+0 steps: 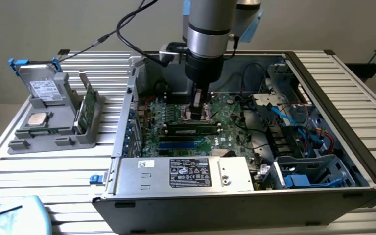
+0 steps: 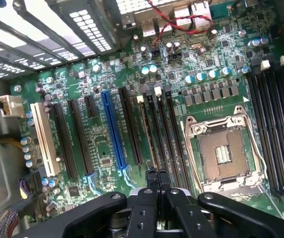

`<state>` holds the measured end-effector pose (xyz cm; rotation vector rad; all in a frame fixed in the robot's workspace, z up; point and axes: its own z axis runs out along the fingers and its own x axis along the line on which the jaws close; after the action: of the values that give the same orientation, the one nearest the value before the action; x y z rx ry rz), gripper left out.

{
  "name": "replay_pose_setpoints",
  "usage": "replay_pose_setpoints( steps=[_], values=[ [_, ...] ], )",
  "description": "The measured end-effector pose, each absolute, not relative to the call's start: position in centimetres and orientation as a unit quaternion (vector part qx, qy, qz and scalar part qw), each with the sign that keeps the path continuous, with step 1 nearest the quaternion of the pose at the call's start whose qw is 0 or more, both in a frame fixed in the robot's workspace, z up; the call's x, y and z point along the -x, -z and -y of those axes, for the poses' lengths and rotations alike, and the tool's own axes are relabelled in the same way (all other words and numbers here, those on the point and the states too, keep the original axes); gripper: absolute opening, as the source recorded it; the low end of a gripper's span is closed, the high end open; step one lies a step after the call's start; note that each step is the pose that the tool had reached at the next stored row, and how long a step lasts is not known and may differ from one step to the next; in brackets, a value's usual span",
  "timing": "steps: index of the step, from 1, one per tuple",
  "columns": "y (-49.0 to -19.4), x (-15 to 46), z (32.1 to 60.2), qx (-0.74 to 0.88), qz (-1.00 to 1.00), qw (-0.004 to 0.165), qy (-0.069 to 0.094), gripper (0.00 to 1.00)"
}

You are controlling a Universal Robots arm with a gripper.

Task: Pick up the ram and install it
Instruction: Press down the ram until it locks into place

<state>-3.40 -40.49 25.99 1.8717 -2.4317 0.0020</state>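
The ram (image 1: 191,129) is a slim green stick with black chips. It stands on edge in a memory slot of the motherboard (image 1: 230,110), inside the open computer case. In the wrist view I see the ram (image 2: 148,134) from above as a thin edge in a slot beside the empty processor socket (image 2: 221,153). My gripper (image 1: 199,108) hangs straight down over the board, just behind the stick in the exterior view. In the wrist view the gripper (image 2: 156,174) is shut, its fingertips pressed together over one end of the stick. I cannot tell whether they touch it.
A silver power supply (image 1: 181,174) fills the case's near side, with cables and a blue drive bay (image 1: 305,176) on the exterior view's right. Outside the case, on the exterior view's left, a grey holder (image 1: 51,139) carries a square processor chip (image 1: 37,119) and a green bracketed card (image 1: 86,105).
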Motion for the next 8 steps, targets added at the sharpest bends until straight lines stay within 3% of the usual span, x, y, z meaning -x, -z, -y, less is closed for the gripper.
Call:
replay_pose_setpoints(
  steps=[8],
  values=[
    [-25.22,3.40,40.49,-0.551,0.834,0.037,0.002,0.13]
  ],
)
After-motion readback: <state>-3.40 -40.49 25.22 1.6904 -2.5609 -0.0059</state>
